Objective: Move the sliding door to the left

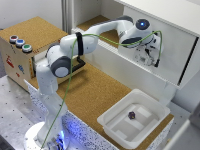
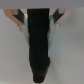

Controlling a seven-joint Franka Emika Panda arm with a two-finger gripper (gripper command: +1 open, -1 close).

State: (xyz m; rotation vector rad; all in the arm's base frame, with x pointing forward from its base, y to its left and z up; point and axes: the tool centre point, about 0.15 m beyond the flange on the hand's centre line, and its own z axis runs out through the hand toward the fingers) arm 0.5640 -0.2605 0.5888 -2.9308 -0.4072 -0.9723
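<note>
One white tray (image 1: 134, 119) lies nearest the camera, on the cork-topped counter (image 1: 92, 92), holding one small dark object (image 1: 132, 115). Below the counter, a perforated metal floor plate (image 1: 15, 117) carries the arm's base. One wooden box (image 1: 20, 55) stands at the exterior view's left, bearing three coloured buttons (image 1: 19, 43). One white cabinet (image 1: 165, 15) runs along the rear; its sliding door (image 1: 170, 55), one plain white upright panel, occupies the exterior view's right portion of the front, leaving a cork-lined recess (image 1: 102, 27) exposed to its left. One gripper (image 1: 144, 56) is positioned against the door face. The wrist view shows a dark central block (image 2: 39, 45) before a pale blurred surface; the fingers are partly open.
</note>
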